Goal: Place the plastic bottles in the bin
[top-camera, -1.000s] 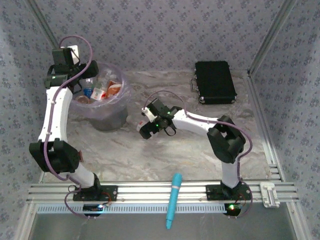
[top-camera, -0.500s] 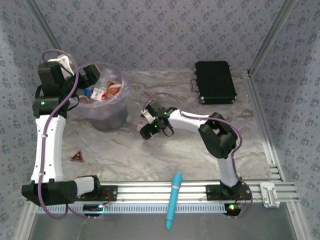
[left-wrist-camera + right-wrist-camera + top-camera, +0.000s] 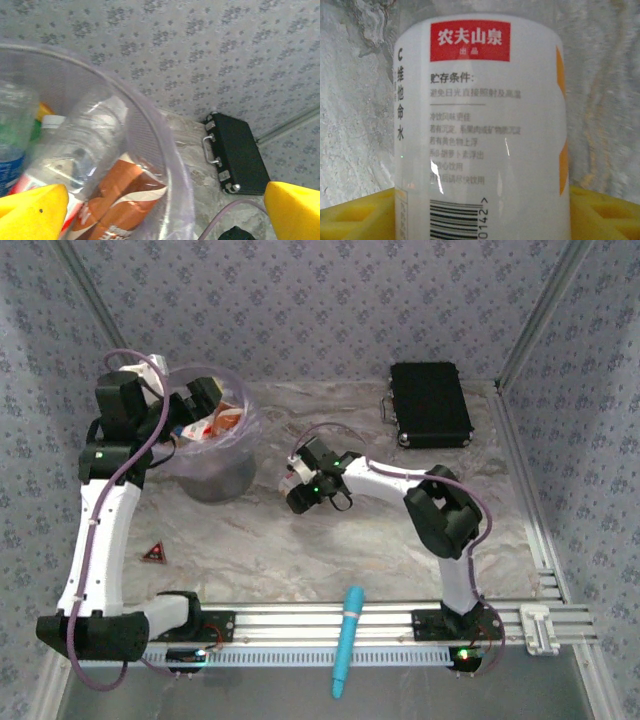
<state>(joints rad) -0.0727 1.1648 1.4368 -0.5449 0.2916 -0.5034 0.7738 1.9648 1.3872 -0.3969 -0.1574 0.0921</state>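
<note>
1. Step in hand, by the look of it: gripping what seems the only bottle outside the bin. White-labelled plastic bottle with a red block of Chinese print (image 3: pixel 480 125) on the grey marbled table (image 3: pixel 330 550), just right of the round grey bin lined with a lavender bag (image 3: pixel 215 480) and apart from it.
2. Right gripper (image 3: pixel 298 486) down at that bottle, yellow pads (image 3: pixel 355 215) on either side of its body. Cannot tell whether pressing or merely close.
3. Squeeze evenly across the round labelled body, not the neck. Stop once firm: thin plastic probably buckles and can squirt out sideways.
4. Lift straight up before swinging left, high enough to pass over the bin's rim and the loose bag edge.
5. Mind the left gripper (image 3: pixel 197 400), poised at the bin's mouth with yellow fingers (image 3: pixel 30 210) spread wide and nothing between them. Best drawn aside first, or the opening likely gets crowded.
6. Release above the middle, onto the clear and orange-labelled bottles (image 3: pixel 115 190) already inside, not onto the rim.
7. Leave alone the flat black case (image 3: pixel 430 405) at the far right and the slim light-blue cylindrical tool (image 3: pixel 347 640) at the near rail.
</note>
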